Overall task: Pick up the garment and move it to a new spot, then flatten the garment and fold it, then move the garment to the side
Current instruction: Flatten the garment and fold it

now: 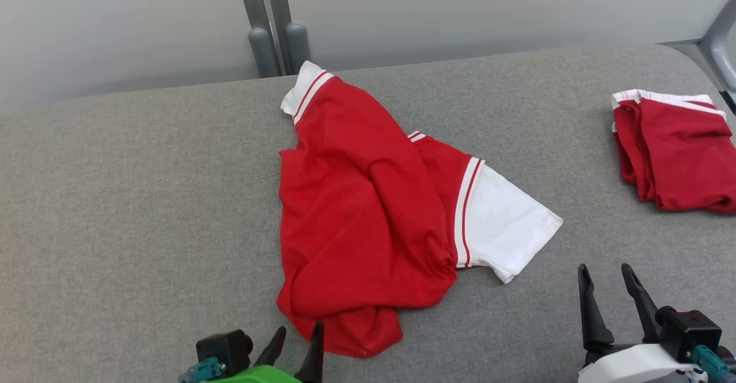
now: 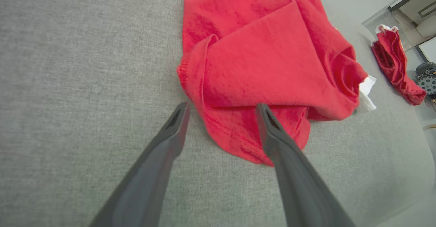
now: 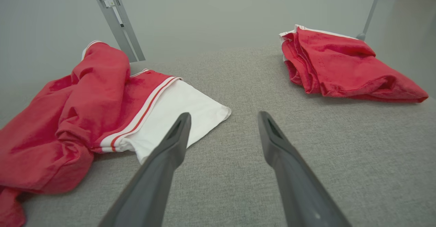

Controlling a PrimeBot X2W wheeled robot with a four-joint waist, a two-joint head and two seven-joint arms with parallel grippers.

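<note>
A red garment (image 1: pixel 362 210) with white, red-striped sleeves lies crumpled in the middle of the grey padded table (image 1: pixel 126 210). Its near hem reaches the table's front. My left gripper (image 1: pixel 299 336) stands open right at that hem; in the left wrist view the left gripper (image 2: pixel 223 106) has its fingers spread over the red cloth (image 2: pixel 259 60), holding nothing. My right gripper (image 1: pixel 606 271) is open at the lower right, just beyond the white sleeve (image 1: pixel 506 222). In the right wrist view the right gripper (image 3: pixel 223 116) points at bare table, with the garment (image 3: pixel 78 107) to its left.
A second red garment (image 1: pixel 673 153), folded into a bundle, lies at the table's right edge, seen too as the folded bundle (image 3: pixel 340 66). Grey posts (image 1: pixel 276 32) stand behind the table's far edge. The table's left half is bare fabric.
</note>
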